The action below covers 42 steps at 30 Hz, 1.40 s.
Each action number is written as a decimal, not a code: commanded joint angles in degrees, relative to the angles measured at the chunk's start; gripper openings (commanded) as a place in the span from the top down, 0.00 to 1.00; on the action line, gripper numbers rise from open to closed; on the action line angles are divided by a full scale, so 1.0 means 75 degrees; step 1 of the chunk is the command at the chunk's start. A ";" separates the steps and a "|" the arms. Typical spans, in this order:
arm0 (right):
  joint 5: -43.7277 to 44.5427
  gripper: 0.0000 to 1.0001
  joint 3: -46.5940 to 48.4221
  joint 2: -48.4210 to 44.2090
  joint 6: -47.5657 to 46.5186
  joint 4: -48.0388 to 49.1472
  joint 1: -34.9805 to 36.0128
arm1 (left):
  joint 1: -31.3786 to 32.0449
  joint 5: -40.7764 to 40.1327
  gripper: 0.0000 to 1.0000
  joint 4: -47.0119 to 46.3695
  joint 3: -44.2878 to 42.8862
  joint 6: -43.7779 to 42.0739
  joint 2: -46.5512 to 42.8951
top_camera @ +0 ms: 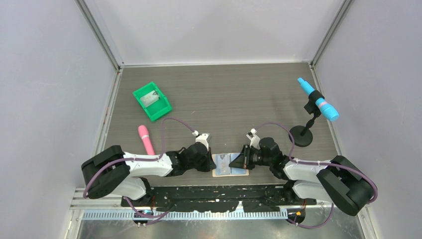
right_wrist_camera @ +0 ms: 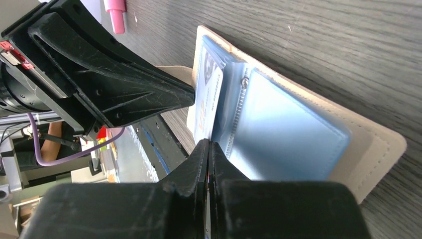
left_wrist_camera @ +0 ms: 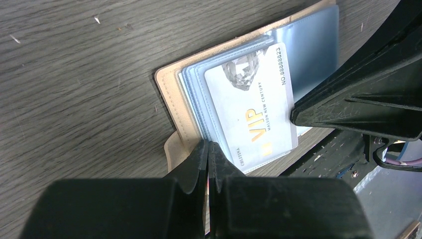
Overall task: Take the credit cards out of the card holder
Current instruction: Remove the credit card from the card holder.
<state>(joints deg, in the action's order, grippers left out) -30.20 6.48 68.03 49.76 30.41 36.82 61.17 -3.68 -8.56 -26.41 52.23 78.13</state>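
Card holder (top_camera: 230, 166) lies open and flat on the bench (top_camera: 224, 94), at the near edge between the two arms. Blue sleeves face up.

Left gripper (left_wrist_camera: 208, 149): fingers clenched, nothing seen between them. The tips are down on the tan flap at the holder's left edge, and it looks like a hold-down rather than a grasp.

Right gripper (right_wrist_camera: 209, 147): fingers likewise clenched, the tip at the free edge of the top credit card (left_wrist_camera: 251, 107), beside the holder's spine. I cannot tell whether it pinches the card or only pushes it.

Progress: under way, one card already in the green tray. That pale card with gold lettering still sits over the left-hand sleeves. No card lies loose on the bench. Whether more cards are stacked beneath is hidden.

Left to do: slide this one clear, then check the remaining sleeves.
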 commanded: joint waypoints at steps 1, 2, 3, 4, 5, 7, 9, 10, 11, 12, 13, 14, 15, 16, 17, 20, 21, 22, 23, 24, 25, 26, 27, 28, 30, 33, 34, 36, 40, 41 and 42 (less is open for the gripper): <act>-0.0188 0.95 -0.0088 -0.0131 0.0154 0.0566 -0.0191 | 0.0024 -0.0347 0.99 0.0437 0.0054 -0.0141 0.0153; -0.0200 0.95 -0.0089 -0.0200 0.0116 0.0490 -0.0246 | 0.0018 -0.0364 0.99 0.0448 0.0053 -0.0143 0.0166; -0.0196 0.95 -0.0076 -0.0241 0.0087 0.0420 -0.0269 | 0.0022 -0.0364 0.99 0.0439 0.0063 -0.0143 0.0184; -0.0188 0.95 -0.0066 -0.0324 0.0012 0.0257 -0.0301 | 0.0022 -0.0364 0.99 0.0422 0.0075 -0.0143 0.0198; -0.0173 0.95 -0.0043 -0.0367 -0.0030 0.0181 -0.0326 | 0.0018 -0.0364 0.99 0.0405 0.0085 -0.0143 0.0216; -0.0135 0.95 0.0022 -0.0489 -0.0242 -0.0310 -0.0412 | 0.0023 -0.0383 1.00 0.0403 0.0088 -0.0143 0.0234; -0.0105 0.95 0.0105 -0.0596 -0.0512 -0.0742 -0.0490 | 0.0020 -0.0379 1.00 0.0405 0.0079 -0.0143 0.0252; -0.0092 0.95 0.0130 -0.0668 -0.0591 -0.0852 -0.0532 | 0.0015 -0.0371 1.00 0.0403 0.0078 -0.0149 0.0259; -0.0095 0.95 0.0143 -0.0709 -0.0705 -0.1004 -0.0558 | 0.0017 -0.0365 1.00 0.0403 0.0071 -0.0154 0.0252; -0.0133 0.95 0.0132 -0.0781 -0.0728 -0.1047 -0.0616 | 0.0022 -0.0366 1.00 0.0419 0.0069 -0.0165 0.0252; -0.0163 0.95 0.0114 -0.0818 -0.0784 -0.1132 -0.0647 | 0.0021 -0.0373 1.00 0.0425 0.0065 -0.0175 0.0236; -0.0209 0.95 0.0117 -0.0902 -0.0803 -0.1176 -0.0703 | 0.0022 -0.0366 1.00 0.0436 0.0065 -0.0178 0.0227; -0.0224 0.95 0.0102 -0.0949 -0.0832 -0.1279 -0.0726 | 0.0017 -0.0365 1.00 0.0438 0.0065 -0.0178 0.0214; -0.0224 0.95 0.0099 -0.1070 -0.0838 -0.1337 -0.0772 | 0.0017 -0.0359 1.00 0.0432 0.0065 -0.0178 0.0202; -0.0198 0.95 0.0089 -0.1133 -0.0838 -0.1454 -0.0790 | 0.0023 -0.0346 1.00 0.0428 0.0060 -0.0176 0.0174; -0.0096 0.95 0.0166 -0.1525 -0.0876 -0.1851 -0.0857 | 0.0022 -0.0213 0.99 0.0435 0.0007 -0.0167 0.0055; 0.0005 0.95 0.0196 -0.1729 -0.0906 -0.2136 -0.0870 | 0.0017 -0.0161 0.99 0.0478 -0.0045 -0.0176 -0.0003; 0.0035 0.95 0.0262 -0.1831 -0.0934 -0.2293 -0.0874 | 0.0014 -0.0112 0.99 0.0548 -0.0128 -0.0203 -0.0074; 0.0148 0.95 0.0297 -0.2067 -0.0996 -0.2616 -0.0877 | 0.0023 -0.0047 0.98 0.0649 -0.0279 -0.0243 -0.0142; 0.0201 0.95 0.0361 -0.2199 -0.1053 -0.2790 -0.0877 | 0.0020 0.0000 0.96 0.0765 -0.0387 -0.0292 -0.0225; 0.0289 0.95 0.0387 -0.2457 -0.1072 -0.3083 -0.0878 | 0.0024 0.0043 0.94 0.0874 -0.0526 -0.0330 -0.0307; 0.0324 0.95 0.0421 -0.2582 -0.1095 -0.3212 -0.0884 | 0.0017 0.0083 0.92 0.0989 -0.0640 -0.0366 -0.0386; 0.0382 0.95 0.0435 -0.2805 -0.1099 -0.3446 -0.0888 | 0.0019 0.0134 0.89 0.1071 -0.0753 -0.0395 -0.0482; 0.0399 0.95 0.0454 -0.2909 -0.1102 -0.3540 -0.0889 | 0.0023 0.0192 0.85 0.1112 -0.0864 -0.0417 -0.0562; 0.0419 0.95 0.0459 -0.3200 -0.1068 -0.3835 -0.0898 | 0.0023 0.0347 0.76 0.1117 -0.1080 -0.0463 -0.0698; 0.0426 0.95 0.0469 -0.3580 -0.1030 -0.3983 -0.0904 | 0.0015 0.0454 0.66 0.1409 -0.1352 -0.0494 -0.0815; 0.0442 0.95 0.0486 -0.3690 -0.1023 -0.4178 -0.0903 | 0.0017 0.0456 0.65 0.1391 -0.1394 -0.0486 -0.0844; 0.0500 0.95 0.0509 -0.3727 -0.1042 -0.4327 -0.0901 | 0.0020 0.0456 0.64 0.1317 -0.1442 -0.0500 -0.0829; 0.0441 0.95 0.0501 -0.3444 -0.1091 -0.4263 -0.0901 | 0.0015 0.0671 0.65 0.1088 -0.1495 -0.0564 -0.0453; 0.0405 0.95 0.0492 -0.3398 -0.1074 -0.4206 -0.0901 | 0.0016 0.0790 0.66 0.0957 -0.1526 -0.0585 -0.0299; 0.0329 0.95 0.0471 -0.3331 -0.1040 -0.4119 -0.0901 | 0.0022 0.0855 0.68 0.0865 -0.1553 -0.0588 -0.0157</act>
<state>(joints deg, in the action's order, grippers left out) -27.14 8.14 41.69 42.48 -1.30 30.24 61.17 -0.36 0.25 -36.12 49.04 73.78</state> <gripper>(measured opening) 0.064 0.350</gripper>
